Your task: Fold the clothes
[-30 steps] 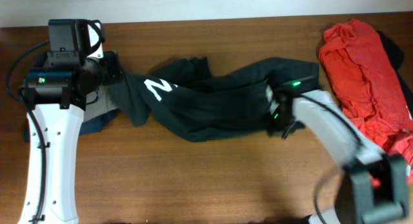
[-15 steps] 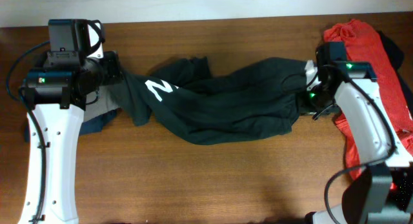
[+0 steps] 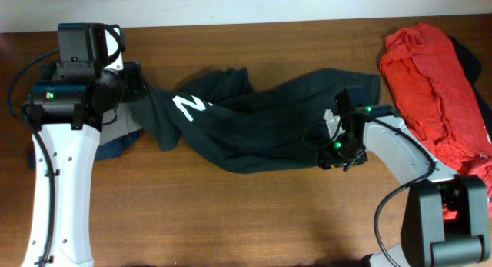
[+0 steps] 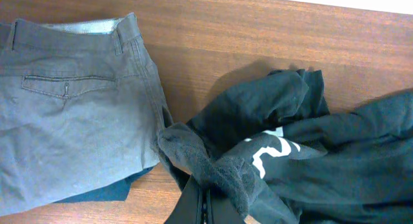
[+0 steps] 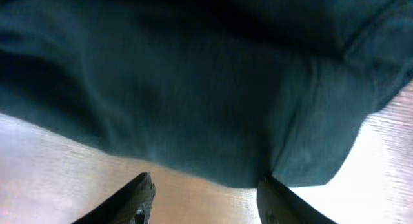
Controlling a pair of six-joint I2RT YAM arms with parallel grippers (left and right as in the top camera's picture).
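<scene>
Just left of the clothes (image 3: 261,128) you have the grey trousers (image 4: 71,108) lying flat over a navy garment (image 4: 97,193); neither is yours to fold. At the clothes' left end your left tool (image 4: 203,208) is pressed together on a bunched fold of the dark fabric. It is pinching it, and by my reading anchoring that end so the garment can be drawn out along the tabletop (image 3: 231,213). The clothes themselves lie rumpled across the middle, white print up near their left end; they look too creased to fold as they lie. At their lower right edge your right tool (image 5: 205,199) stands spread, with bare wood between its fingers and the hem just beyond the tips; it holds nothing, and whether it brushes the cloth I cannot tell. I judge it is placed to take that edge. Right of the clothes, apart from them, sits a red cloth (image 3: 430,75).
</scene>
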